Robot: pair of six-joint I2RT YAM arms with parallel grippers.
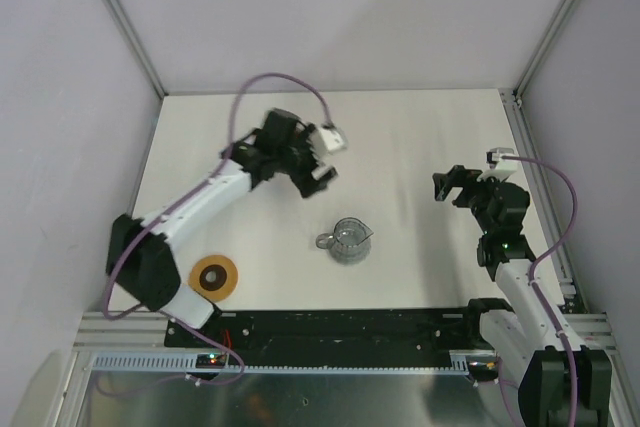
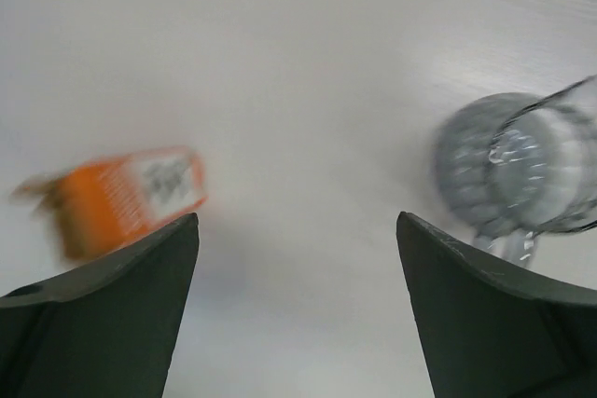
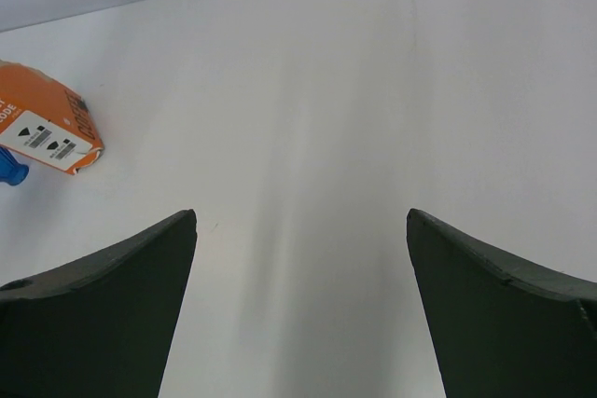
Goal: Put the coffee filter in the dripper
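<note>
Jaws on the left gripper (image 2: 298, 221) stood wide apart with nothing between them; I read that hand as released and empty. In its wrist view, which was blurred, the box (image 2: 126, 198) lay on the table (image 2: 308, 62) at the left of the frame, just above the left finger (image 2: 103, 314); a glass jug (image 2: 522, 170) sat at the right of the frame, above the right finger. From the top camera that arm reached to the upper middle of the frame, and the jug (image 1: 348, 240) stood below and right of its gripper, near the centre; a flat orange ring sat at the lower left beside the arm's base. The right gripper (image 3: 301, 214) hung at the right of the top view, its jaws also spread and holding nothing; its wrist view showed the box (image 3: 47, 123) at the left edge, with a sliver of the blue dripper (image 3: 9, 171) just below it, cut off by the frame. The filter I could not make out in any view.
</note>
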